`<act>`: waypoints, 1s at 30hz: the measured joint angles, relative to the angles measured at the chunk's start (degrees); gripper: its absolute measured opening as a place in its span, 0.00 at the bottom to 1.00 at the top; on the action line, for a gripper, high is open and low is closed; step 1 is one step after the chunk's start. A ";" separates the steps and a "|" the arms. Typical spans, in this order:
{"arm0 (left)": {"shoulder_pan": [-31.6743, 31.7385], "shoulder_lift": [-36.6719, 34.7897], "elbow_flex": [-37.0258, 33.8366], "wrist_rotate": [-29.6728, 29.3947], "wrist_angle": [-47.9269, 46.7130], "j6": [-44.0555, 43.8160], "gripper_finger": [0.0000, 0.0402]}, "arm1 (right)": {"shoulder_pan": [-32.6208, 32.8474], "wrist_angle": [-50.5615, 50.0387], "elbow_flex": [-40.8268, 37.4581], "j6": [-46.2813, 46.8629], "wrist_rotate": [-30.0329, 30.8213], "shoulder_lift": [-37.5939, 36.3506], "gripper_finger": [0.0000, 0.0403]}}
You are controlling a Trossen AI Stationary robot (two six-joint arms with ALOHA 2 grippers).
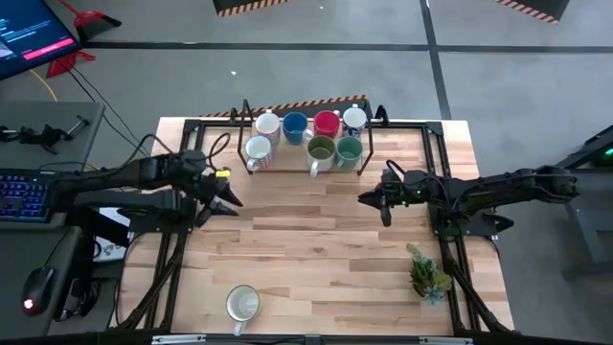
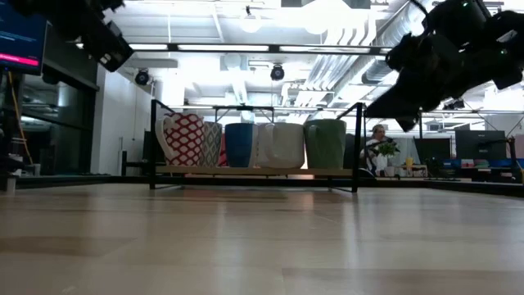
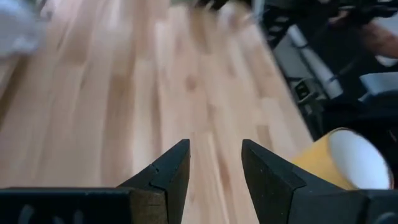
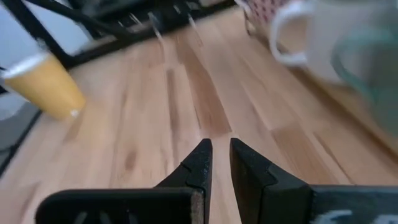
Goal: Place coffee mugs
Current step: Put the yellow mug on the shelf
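The lone mug [image 1: 242,305] lies on its side well in front of the left gripper [image 1: 230,200], which hangs empty with its jaws parted. Use this arm; the right gripper [image 1: 375,199], nearly closed and empty, is farther off.

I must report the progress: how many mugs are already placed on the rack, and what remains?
Seven mugs stand on the rack at the far edge, among them the blue mug and red mug. Nothing is in hand: the left gripper is open and empty, and the right gripper holds nothing above the table. Left: one pale mug near the front edge.
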 joint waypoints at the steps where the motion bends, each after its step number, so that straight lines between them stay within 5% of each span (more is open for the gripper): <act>1: -1.34 -0.66 -1.09 -0.01 2.56 0.03 0.34 | 0.37 1.41 0.00 -0.27 0.02 0.00 0.09; 7: -8.49 -6.49 -10.48 -3.93 15.29 -2.87 0.33 | 3.62 11.14 0.00 -4.44 -1.09 0.00 0.09; 18: -16.69 -15.50 -25.14 -13.33 39.28 -1.85 0.33 | 4.63 11.42 0.00 -1.44 0.24 0.00 0.09; 23: -19.95 -14.28 -25.62 -15.70 35.17 -11.06 0.33 | 4.61 10.41 0.00 -1.30 0.26 0.00 0.09; 30: -27.28 -9.15 -17.65 -22.20 27.51 -11.90 0.33 | 4.61 6.15 0.00 -0.06 1.94 0.00 0.09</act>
